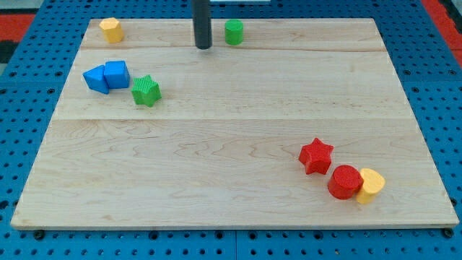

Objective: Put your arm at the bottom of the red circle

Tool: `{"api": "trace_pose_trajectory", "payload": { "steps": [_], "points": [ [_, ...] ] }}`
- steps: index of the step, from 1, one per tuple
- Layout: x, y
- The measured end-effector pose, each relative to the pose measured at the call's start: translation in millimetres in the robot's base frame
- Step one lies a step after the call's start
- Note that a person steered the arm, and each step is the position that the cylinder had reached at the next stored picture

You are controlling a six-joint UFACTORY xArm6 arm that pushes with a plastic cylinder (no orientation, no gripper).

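The red circle (pixel 344 181) lies near the view's bottom right, touching a yellow block (pixel 370 185) on its right. A red star (pixel 316 155) sits just up and left of the circle. My tip (pixel 203 46) is at the view's top centre, far up and left of the red circle, just left of a green cylinder (pixel 233 32).
A yellow block (pixel 110 29) sits at the top left corner. Two blue blocks (pixel 107 76) and a green star (pixel 146 91) cluster at the left. The wooden board (pixel 231 144) rests on a blue pegboard.
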State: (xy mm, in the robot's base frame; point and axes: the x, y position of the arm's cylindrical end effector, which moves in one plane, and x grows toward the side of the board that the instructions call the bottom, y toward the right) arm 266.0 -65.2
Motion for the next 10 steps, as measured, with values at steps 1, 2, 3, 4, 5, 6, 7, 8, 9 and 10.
{"api": "trace_pose_trajectory", "payload": {
  "steps": [1, 2, 3, 4, 5, 6, 7, 8, 9, 10],
  "points": [
    [1, -14],
    [32, -12],
    [80, -3],
    [81, 60],
    [84, 156],
    [110, 257],
    [172, 340],
    [268, 361],
    [342, 342],
    [352, 276]
  ]
}}
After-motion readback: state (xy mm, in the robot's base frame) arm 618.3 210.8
